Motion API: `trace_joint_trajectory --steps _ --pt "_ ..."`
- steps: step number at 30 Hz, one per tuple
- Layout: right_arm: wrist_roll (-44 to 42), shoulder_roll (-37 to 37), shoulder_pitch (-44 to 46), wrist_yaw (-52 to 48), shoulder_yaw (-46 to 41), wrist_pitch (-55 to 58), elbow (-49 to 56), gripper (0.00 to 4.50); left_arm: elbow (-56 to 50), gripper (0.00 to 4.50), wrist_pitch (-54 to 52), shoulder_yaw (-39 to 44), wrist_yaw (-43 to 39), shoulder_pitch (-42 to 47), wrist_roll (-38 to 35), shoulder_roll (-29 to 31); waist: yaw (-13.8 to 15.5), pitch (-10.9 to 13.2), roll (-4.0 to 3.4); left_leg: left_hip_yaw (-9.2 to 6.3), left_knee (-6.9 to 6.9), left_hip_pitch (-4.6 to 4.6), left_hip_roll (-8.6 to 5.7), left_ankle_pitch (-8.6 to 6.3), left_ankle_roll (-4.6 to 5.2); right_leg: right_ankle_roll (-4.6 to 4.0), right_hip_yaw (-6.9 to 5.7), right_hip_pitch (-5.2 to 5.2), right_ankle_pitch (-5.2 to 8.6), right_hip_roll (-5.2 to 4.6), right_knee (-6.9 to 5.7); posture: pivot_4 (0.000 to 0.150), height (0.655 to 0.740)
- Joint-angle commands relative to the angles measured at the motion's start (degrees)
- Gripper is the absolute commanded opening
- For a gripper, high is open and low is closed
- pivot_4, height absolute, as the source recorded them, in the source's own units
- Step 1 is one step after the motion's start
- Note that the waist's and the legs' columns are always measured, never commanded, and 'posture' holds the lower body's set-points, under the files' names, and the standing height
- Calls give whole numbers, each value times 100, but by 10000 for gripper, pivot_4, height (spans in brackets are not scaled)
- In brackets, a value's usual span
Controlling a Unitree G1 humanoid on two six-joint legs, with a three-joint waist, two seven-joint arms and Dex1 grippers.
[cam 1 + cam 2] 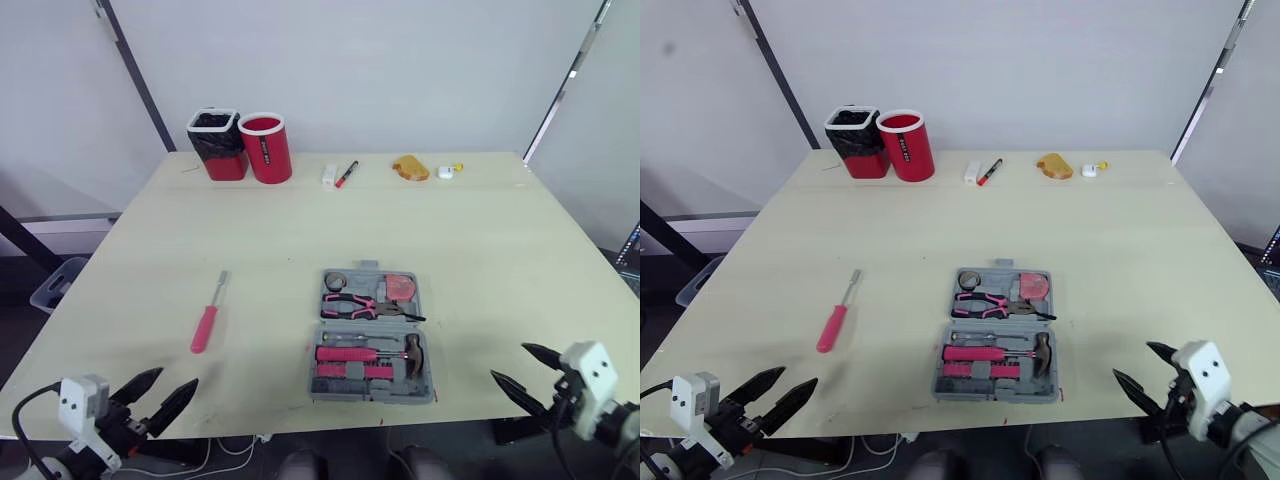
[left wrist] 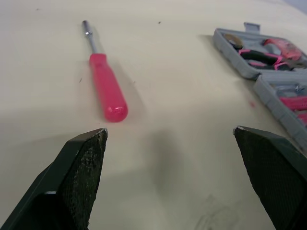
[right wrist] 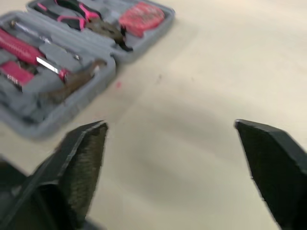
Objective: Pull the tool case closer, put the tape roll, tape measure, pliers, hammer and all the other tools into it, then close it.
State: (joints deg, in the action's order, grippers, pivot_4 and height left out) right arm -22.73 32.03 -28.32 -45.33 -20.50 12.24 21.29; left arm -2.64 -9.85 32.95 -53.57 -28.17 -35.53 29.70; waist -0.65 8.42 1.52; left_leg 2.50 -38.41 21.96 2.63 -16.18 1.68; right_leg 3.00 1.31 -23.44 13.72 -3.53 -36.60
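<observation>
Tabletop [image 1: 480,250]: case [image 1: 370,398] seemingly near right gripper [image 1: 508,361]

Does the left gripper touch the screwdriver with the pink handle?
Apart. The left wrist view shows bare pale table between the open left gripper and the pink-handled screwdriver.

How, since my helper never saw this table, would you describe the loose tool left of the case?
On the pale wooden table, find the open grey tool case near the front edge. To the robot's left of it, well apart, lies a screwdriver. It is the only pink-handled tool outside the case, steel shaft pointing away.
</observation>
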Motion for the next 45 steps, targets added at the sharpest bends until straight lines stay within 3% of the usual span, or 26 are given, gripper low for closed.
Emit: trace_joint_trajectory --steps 1,7,16,29,33,38,45 --pt "-102 0 -1 -27 -206 -197 -26 44544 36 45000 37 -13 100 142 67 26 0 0 1 8 0 -1 4 0 0 0 -13 -3 0 -10 0 1500 7400" --pt "-128 60 289 -74 -117 -219 -138 44544 162 45000 28 -38 62 408 92 102 1 -3 5 23 9 3 -2 -1 0 -25 -40 -10 -15 -9 1 1500 7400" --pt "-156 331 1908 44 931 467 749 44544 -363 45000 -568 132 217 874 -216 688 45 6 9 19 6 2 1 0 1 -27 -58 -15 -17 -12 -8 1500 7400" --pt "-1131 685 3404 -630 1680 1354 1088 44544 -749 45000 -3128 -590 2291 2438 378 1547 95 13 18 20 8 4 -20 0 3 -28 -59 -5 -19 -11 -9 1500 7400" --pt "-1238 647 3963 -531 1867 1635 1112 44544 -819 45000 -3956 -952 3165 3107 651 1357 98 13 19 17 7 4 -31 1 2 -27 -59 -6 -21 -9 -14 1500 7400" --pt "-1235 687 4043 -515 1866 1702 1068 44544 -922 45000 -4597 -1272 3998 3609 955 926 116 12 31 13 9 11 -37 1 2 -8 -61 -6 -32 -12 -11 1500 7400" --pt "-1253 691 4072 -462 1831 1783 1086 44544 -907 45000 -4656 -1520 4378 3730 1244 391 123 14 37 13 8 9 -38 1 2 -18 -61 -5 -28 -13 -13 1500 7400"
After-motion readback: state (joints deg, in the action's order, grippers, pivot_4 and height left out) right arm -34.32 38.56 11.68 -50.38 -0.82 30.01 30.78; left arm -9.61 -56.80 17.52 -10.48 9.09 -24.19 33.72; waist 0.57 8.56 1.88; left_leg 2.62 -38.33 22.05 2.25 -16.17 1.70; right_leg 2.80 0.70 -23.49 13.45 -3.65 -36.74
